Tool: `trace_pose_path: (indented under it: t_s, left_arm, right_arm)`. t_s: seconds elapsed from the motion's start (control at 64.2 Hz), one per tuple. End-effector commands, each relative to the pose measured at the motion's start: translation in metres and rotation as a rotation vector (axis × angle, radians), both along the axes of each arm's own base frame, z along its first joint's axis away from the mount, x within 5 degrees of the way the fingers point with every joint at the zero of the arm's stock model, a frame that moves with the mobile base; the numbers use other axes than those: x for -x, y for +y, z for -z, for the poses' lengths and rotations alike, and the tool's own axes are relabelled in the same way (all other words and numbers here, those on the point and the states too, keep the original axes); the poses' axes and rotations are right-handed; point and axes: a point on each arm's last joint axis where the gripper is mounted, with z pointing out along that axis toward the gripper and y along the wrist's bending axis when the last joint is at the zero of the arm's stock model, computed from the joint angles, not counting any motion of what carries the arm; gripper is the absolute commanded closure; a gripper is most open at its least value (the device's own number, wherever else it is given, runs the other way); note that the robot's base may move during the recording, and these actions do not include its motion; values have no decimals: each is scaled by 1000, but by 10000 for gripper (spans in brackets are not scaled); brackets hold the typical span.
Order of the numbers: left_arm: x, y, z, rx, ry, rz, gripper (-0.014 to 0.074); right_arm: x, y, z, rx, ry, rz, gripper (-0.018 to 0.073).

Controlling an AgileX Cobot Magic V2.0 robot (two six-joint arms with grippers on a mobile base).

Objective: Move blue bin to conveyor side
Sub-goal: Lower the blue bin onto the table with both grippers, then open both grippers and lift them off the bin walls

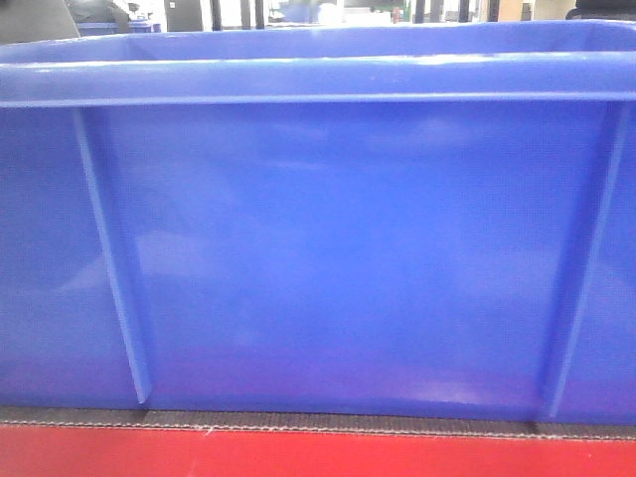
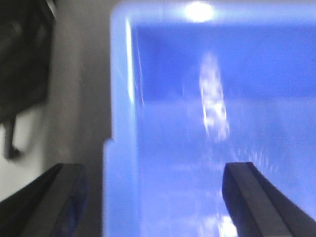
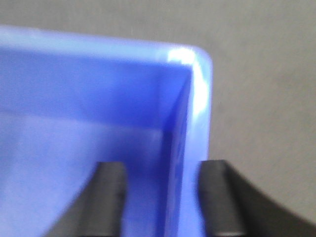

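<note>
The blue bin (image 1: 328, 248) fills the front view, its ribbed wall close to the camera. It rests on the conveyor (image 1: 298, 421), a thin strip of dark belt above a red frame edge. In the left wrist view my left gripper (image 2: 155, 197) is wide open astride the bin's left rim (image 2: 118, 148), one finger outside and one over the inside. In the right wrist view my right gripper (image 3: 165, 197) is open astride the bin's right wall (image 3: 195, 148) near its corner. The inner finger stands clear of the wall. The outer finger is close to the rim.
A matte grey surface (image 3: 261, 74) lies beside the bin's right corner, and another grey surface (image 2: 79, 98) along its left rim. A dark blurred shape (image 2: 24, 59) sits at far left. Racks and other blue bins (image 1: 109, 28) show behind the rim.
</note>
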Motion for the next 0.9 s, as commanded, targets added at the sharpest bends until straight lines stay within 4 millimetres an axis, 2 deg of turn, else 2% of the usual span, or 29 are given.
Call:
trace_pose_path:
  t_s: [0.0,0.171,0.234,0.343,0.436,0.624,0.748,0.889]
  left_arm:
    - [14,4,-31,-17,-78,-6,207]
    - [34,11,-71,-2,-209,-14,517]
    - [38,12,-82,10,-277,-7,631]
    - [43,12,-96,37,-388,10,592]
    - [48,14,-101,41,-403,10,589]
    - [68,19,-108,68,-393,4,596]
    - [86,23,-108,83,-439,14,596]
    - [107,27,-94,95,-496,36,596]
  right_arm:
    - [13,-3,-31,-1,-79,-7,473]
    - [31,-7,-78,-36,-231,-6,645]
    - [37,-8,-93,-50,-282,-6,646]
    - [47,-10,-118,-76,-379,-8,649]
    - [57,-12,-133,-89,-419,-8,649]
    - [82,-18,-144,-96,-453,-6,649]
    - [100,-26,-133,-58,-467,7,648]
    - [120,-34,-102,4,-488,17,648]
